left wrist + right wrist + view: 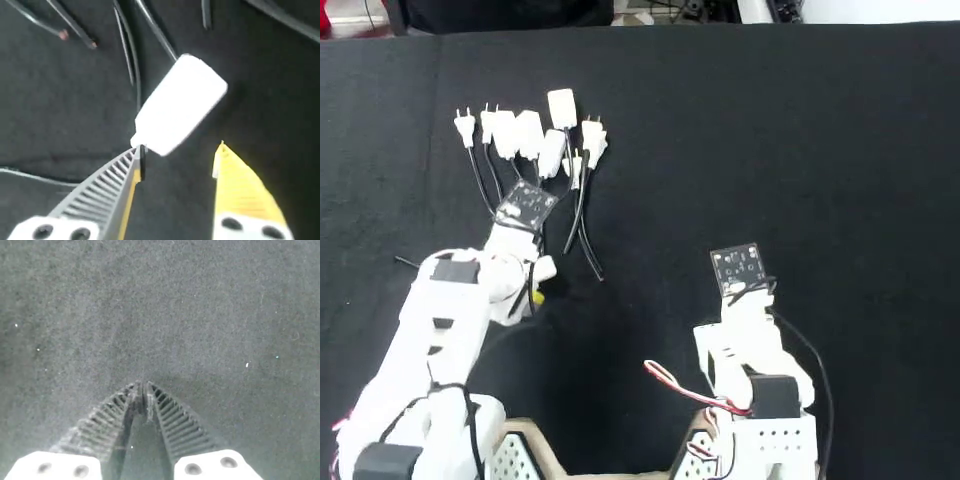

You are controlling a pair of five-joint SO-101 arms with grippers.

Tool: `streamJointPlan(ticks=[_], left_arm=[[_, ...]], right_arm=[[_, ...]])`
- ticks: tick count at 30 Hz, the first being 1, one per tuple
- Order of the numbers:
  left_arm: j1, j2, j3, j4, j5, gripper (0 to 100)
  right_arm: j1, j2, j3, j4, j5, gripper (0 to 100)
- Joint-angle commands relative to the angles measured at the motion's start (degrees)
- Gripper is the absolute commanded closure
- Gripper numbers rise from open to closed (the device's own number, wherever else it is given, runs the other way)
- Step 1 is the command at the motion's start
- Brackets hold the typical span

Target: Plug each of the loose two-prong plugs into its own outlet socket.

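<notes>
Over on the black cloth-covered table (800,130), the bunch of white two-prong plugs and socket pieces (530,135) lies in a heap on thin black leads (582,215), toward the far left, with nothing that I can see plugged in yet. The left gripper (179,149) is right at the near edge of that heap, its jaws partly open. A white rounded plastic block (180,105) lies on the cloth just ahead of them, one end touching the tip of the grey ribbed finger (131,159) while the yellow finger (225,165) stands apart from it. From here I can't tell whether that block is a plug or a socket, since no prongs show. To my eye the step is the first pick-up, and the block sits skewed across the opening. I'd centre the jaws over its long sides before closing, so it doesn't get shoved aside, and keep clear of the neighbouring leads. The right gripper (143,389) hangs over bare cloth well apart from the heap, its fingers pressed together on nothing.
</notes>
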Motion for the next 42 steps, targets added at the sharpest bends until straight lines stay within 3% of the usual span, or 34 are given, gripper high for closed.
streamJointPlan(ticks=[1,11,18,23,31,38,42], left_arm=[[0.4,1.5,-4.4,-3.3,-0.8,76],[0.0,3.1,-8.9,1.5,-10.3,76],[3.4,9.0,-7.3,1.4,-10.5,76],[3.4,11.2,-6.9,-3.2,-10.4,77],[3.6,11.3,-6.8,-2.8,-10.5,77],[4.1,11.3,-8.3,1.9,-10.5,95],[4.2,11.3,-8.7,3.6,-10.3,97]], right_arm=[[-0.4,-4.1,-0.1,0.2,-0.4,98.5],[-0.4,-4.1,-0.1,0.2,-0.4,98.5],[-0.4,-4.1,-0.1,0.2,-0.4,98.5],[-0.4,-4.1,-0.1,0.2,-0.4,98.5],[-0.4,-4.1,-0.1,0.2,-0.4,98.5],[-0.4,-4.1,-0.1,0.2,-0.4,98.5],[-0.4,-4.1,-0.1,0.2,-0.4,98.5]])
